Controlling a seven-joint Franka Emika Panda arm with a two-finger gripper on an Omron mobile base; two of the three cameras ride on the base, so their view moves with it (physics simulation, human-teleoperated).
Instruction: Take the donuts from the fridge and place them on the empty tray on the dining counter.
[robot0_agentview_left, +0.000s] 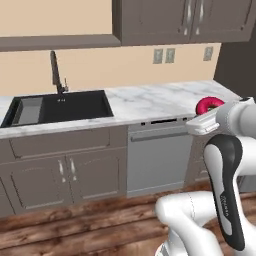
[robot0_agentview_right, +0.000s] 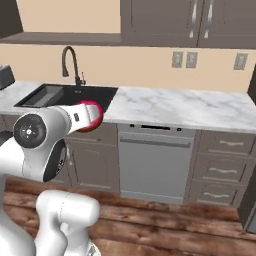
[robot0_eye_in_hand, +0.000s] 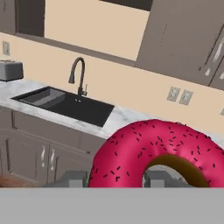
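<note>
Pink-iced and speckled with dark sprinkles, the donut is held close to the lens in the hand view, clamped between the jaws at its lower edge. It is stood on edge, its hole faced toward the camera, its ring widest from side to side. From the left base view the donut is seen just beyond the white hand, its ring and hole showing; from the right base view only a pink rim is seen behind the hand. Well beyond the jaws, a marble countertop is seen with a black sink and a dark faucet set in it. Below the countertop a grey dishwasher is fitted.
</note>
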